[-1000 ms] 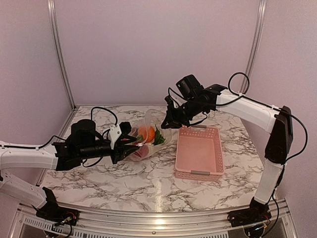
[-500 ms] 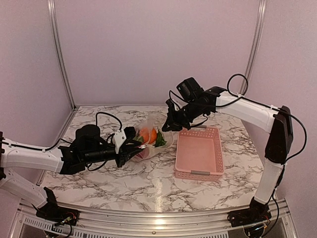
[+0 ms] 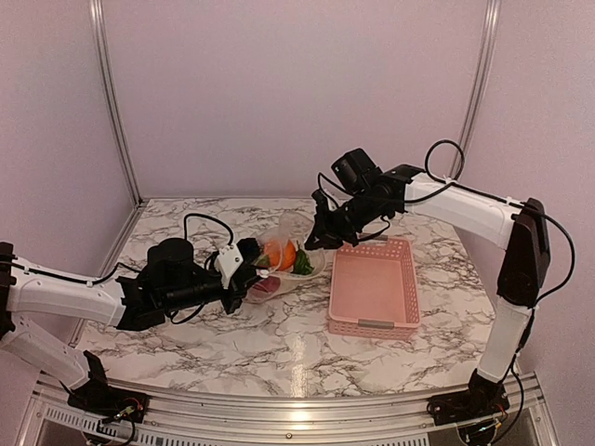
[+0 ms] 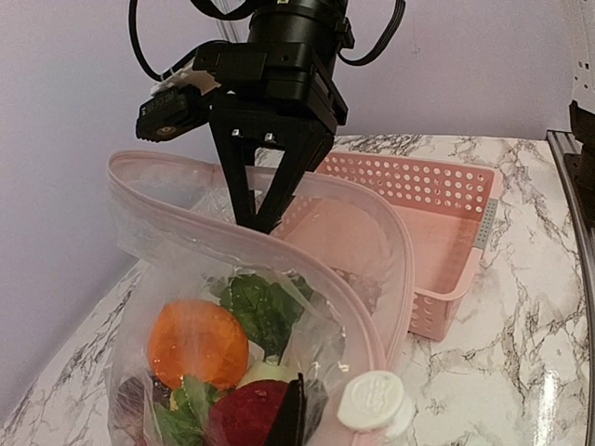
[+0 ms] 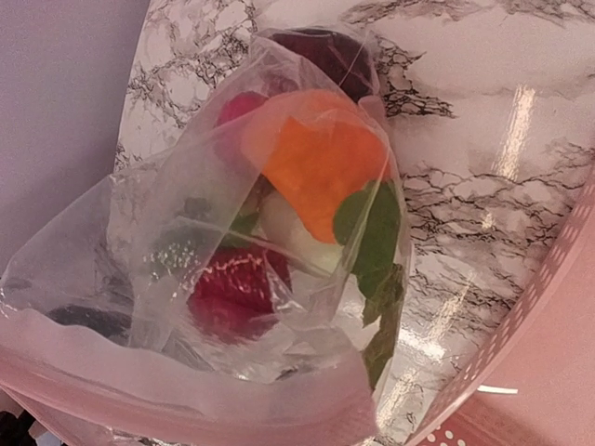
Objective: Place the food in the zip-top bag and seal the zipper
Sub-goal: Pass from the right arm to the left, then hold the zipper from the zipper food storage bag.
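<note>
Beside the pink basket [image 3: 372, 325], at its far left corner, the right jaws are pinched to a point on the zipper [image 4: 167, 228]. They hold the mouth of the zip-top bag [image 4: 149, 297] up, likely so the food [image 4: 197, 342] stays inside and the strip is offered to the other arm. The left jaws sit at the bag's side away from the basket. Only one dark fingertip [image 4: 293, 420] shows, so their grip cannot be told. The left wrist view shows that pinch and the strip gaping in a loop, unsealed. The right wrist view hides its own jaws but looks down through the film on orange, green and red pieces. From above, the bag's bottom rests on the bench [image 3: 232, 344].
</note>
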